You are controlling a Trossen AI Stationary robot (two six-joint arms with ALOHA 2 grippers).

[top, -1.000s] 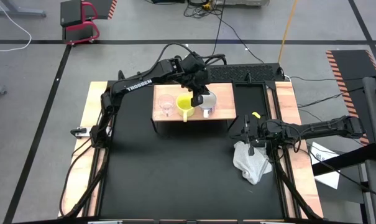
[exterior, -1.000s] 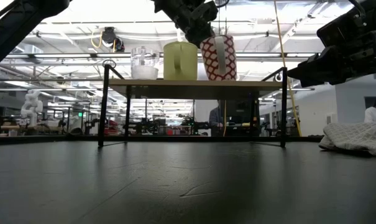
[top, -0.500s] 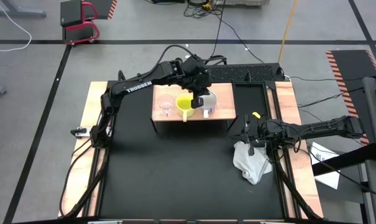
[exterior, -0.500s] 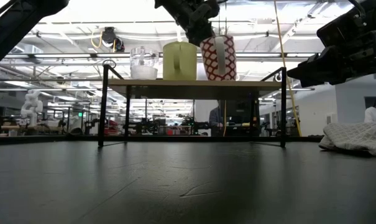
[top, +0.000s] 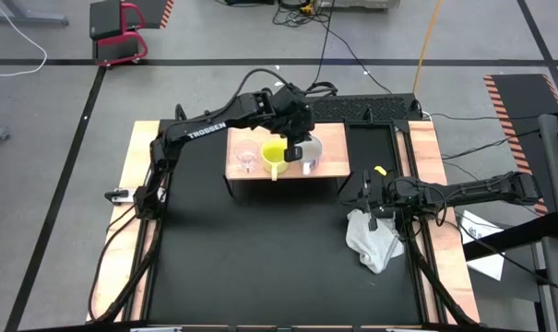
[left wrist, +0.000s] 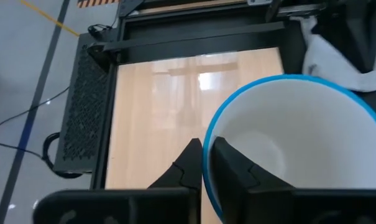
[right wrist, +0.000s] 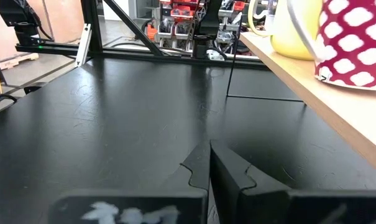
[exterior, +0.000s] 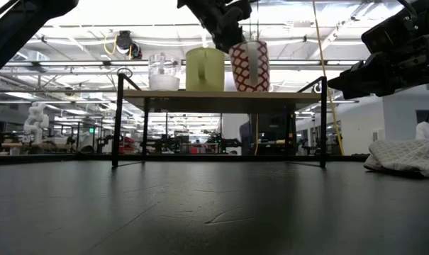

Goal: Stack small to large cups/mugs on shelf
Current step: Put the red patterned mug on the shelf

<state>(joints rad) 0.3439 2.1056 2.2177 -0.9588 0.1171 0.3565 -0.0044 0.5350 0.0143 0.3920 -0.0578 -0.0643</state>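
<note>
Up top, three empty mugs (exterior: 205,69) on the shelf (exterior: 221,100), left tool (left wrist: 203,163) pinching the patterned mug's (exterior: 249,66) rim.

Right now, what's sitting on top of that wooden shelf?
On the shelf: a glass cup, a yellow mug and a patterned mug. The left end effector covers part of the patterned mug from above.

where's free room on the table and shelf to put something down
The black tabletop is bare in front of the shelf, from the left boards across to the white cloth. The shelf's right end, beyond the patterned mug, is bare too. Crowded: glass cup, yellow mug, patterned mug and left hand together on the shelf.
</note>
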